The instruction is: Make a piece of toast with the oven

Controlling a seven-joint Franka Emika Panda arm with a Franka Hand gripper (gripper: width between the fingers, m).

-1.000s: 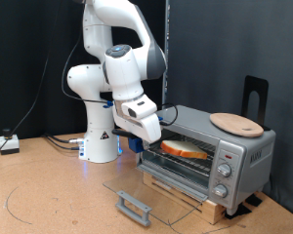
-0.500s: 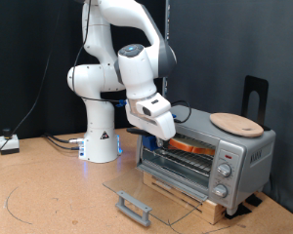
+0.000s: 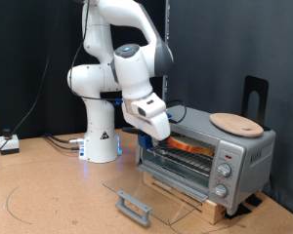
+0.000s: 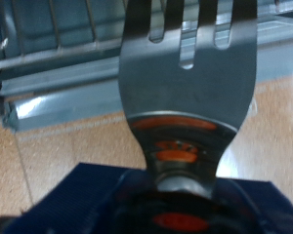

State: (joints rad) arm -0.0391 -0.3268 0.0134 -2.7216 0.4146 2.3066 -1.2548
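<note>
The silver-grey oven [image 3: 239, 156] stands at the exterior view's right with its glass door [image 3: 137, 190] dropped flat. The piece of toast [image 3: 192, 146] lies inside on the wire rack. My gripper [image 3: 153, 125] hangs just outside the oven's opening, at the exterior view's left of the toast. It is shut on a slotted metal spatula [image 4: 186, 68], whose blade points at the oven's rack [image 4: 49, 39] in the wrist view. The toast does not show in the wrist view.
A round light wooden board [image 3: 236, 123] lies on top of the oven. The door's grey handle [image 3: 134, 207] juts out towards the exterior view's bottom. Cables and a small box [image 3: 8, 144] lie at the far left. A black stand [image 3: 256, 97] rises behind the oven.
My gripper moved right towards the oven opening, then drew back slightly left. The toast now lies deeper inside the oven than a second ago.
</note>
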